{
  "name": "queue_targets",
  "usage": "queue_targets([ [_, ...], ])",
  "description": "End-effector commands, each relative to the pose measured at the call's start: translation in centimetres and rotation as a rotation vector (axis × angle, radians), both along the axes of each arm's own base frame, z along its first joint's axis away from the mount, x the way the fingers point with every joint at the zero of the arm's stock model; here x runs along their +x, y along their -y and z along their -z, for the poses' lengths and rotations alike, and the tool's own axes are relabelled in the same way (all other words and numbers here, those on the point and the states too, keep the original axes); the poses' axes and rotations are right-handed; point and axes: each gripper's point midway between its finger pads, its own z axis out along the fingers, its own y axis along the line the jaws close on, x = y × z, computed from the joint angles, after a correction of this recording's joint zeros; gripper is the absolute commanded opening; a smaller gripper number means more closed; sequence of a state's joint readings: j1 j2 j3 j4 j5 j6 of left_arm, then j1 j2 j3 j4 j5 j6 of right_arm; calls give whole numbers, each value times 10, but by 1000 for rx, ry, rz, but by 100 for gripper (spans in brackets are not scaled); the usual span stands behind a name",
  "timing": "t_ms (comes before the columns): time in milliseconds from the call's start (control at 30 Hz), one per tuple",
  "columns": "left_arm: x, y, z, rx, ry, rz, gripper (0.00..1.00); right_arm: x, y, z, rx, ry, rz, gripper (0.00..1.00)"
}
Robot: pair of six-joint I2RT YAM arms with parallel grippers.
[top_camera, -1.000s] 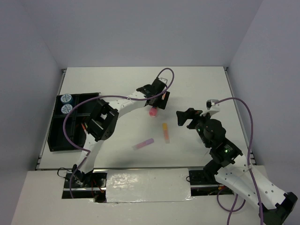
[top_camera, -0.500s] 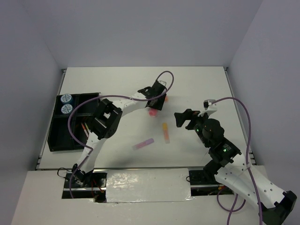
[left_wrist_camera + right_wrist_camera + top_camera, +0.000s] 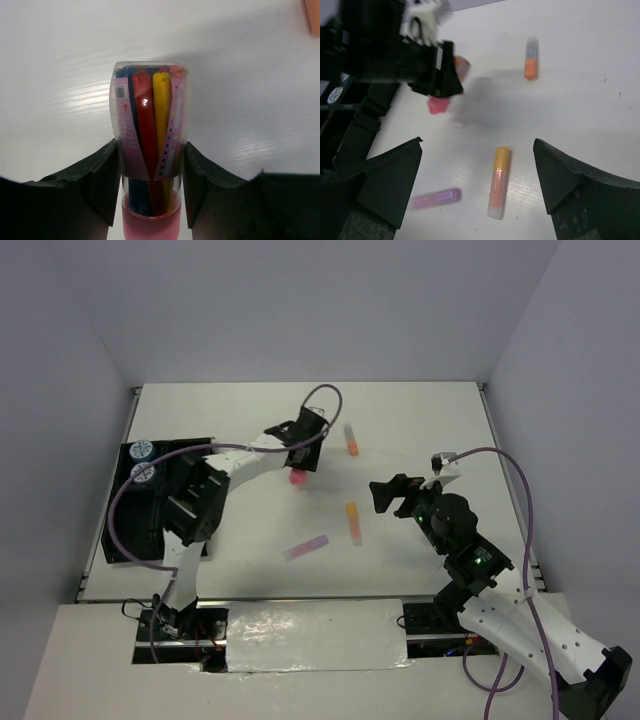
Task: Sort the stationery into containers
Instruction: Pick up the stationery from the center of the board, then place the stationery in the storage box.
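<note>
Our left gripper [image 3: 150, 175] pinches a clear tube of pens [image 3: 148, 125], one finger pressed on each side just above its pink cap. Red, yellow and blue pens show inside. The tube hangs over the table, not yet at the tray.

Our right gripper [image 3: 477, 150] is spread wide and holds nothing. A yellow-orange highlighter [image 3: 498, 190] lies nearest it, a lilac stick [image 3: 436, 198] to that one's left, and an orange stick [image 3: 531, 58] farther out.

Well to the left gripper's left sits the black organiser tray [image 3: 125, 532], with two patterned rolls [image 3: 141, 451] in its far compartment. We judge the sort partly done: the rolls are placed, the tube is in hand and three items are loose.

The white table [image 3: 420, 420] is glossy, enclosed by plain pale walls [image 3: 300, 310].
</note>
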State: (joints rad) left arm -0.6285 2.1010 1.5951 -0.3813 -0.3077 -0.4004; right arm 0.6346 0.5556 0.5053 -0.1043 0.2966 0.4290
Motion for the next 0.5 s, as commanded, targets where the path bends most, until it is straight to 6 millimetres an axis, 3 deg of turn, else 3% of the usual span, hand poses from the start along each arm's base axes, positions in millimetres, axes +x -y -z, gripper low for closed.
queue_targets([
  [0, 26, -52, -123, -92, 237, -151, 0, 1, -5, -8, 16, 41, -27, 100],
  [67, 21, -77, -135, -68, 249, -194, 0, 1, -7, -9, 23, 48, -39, 100],
  [100, 19, -102, -148, -78, 253, -248, 0, 0, -8, -9, 22, 48, -46, 100],
  [167, 9, -128, -140, -80, 226, -292, 0, 0, -7, -9, 22, 48, -46, 100],
  [200, 8, -151, -154, -110, 254, -346, 0, 0, -7, -9, 22, 50, -46, 100],
  [267, -3, -173, -143, -110, 228, -384, 0, -1, -8, -11, 28, 57, -52, 100],
  [300, -8, -191, -155, -121, 257, -428, 0, -1, -8, -11, 30, 59, -53, 100],
  [333, -16, -202, -149, -108, 245, -454, 0, -2, -9, -10, 30, 59, -59, 100],
  [467, -45, -246, -169, -111, 285, -579, 0, -1, -11, -10, 24, 55, -71, 100],
])
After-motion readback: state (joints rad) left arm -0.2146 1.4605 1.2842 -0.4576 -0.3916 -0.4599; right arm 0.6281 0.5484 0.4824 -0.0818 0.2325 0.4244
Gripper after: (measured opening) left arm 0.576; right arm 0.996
